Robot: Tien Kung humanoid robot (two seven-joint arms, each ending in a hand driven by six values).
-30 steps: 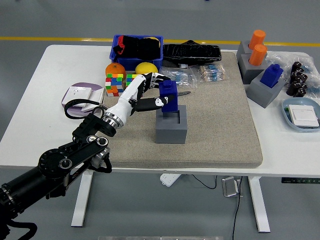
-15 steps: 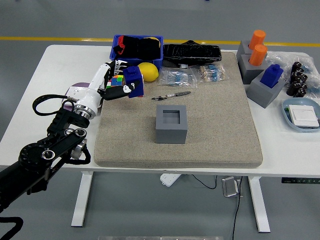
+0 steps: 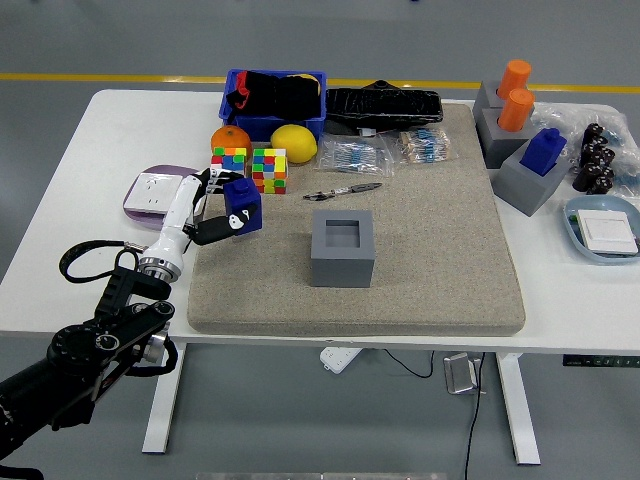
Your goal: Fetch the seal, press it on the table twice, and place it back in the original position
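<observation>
Gripped in the closed left hand [image 3: 205, 212], the blue seal [image 3: 242, 204] is held at the mat's [image 3: 430, 250] left edge, well left of its empty grey holder [image 3: 342, 247].

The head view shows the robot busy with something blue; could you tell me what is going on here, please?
The robot's left hand grips a blue seal at the left edge of the beige mat. The seal's grey holder stands empty at mid-mat. The right arm is out of view.
</observation>
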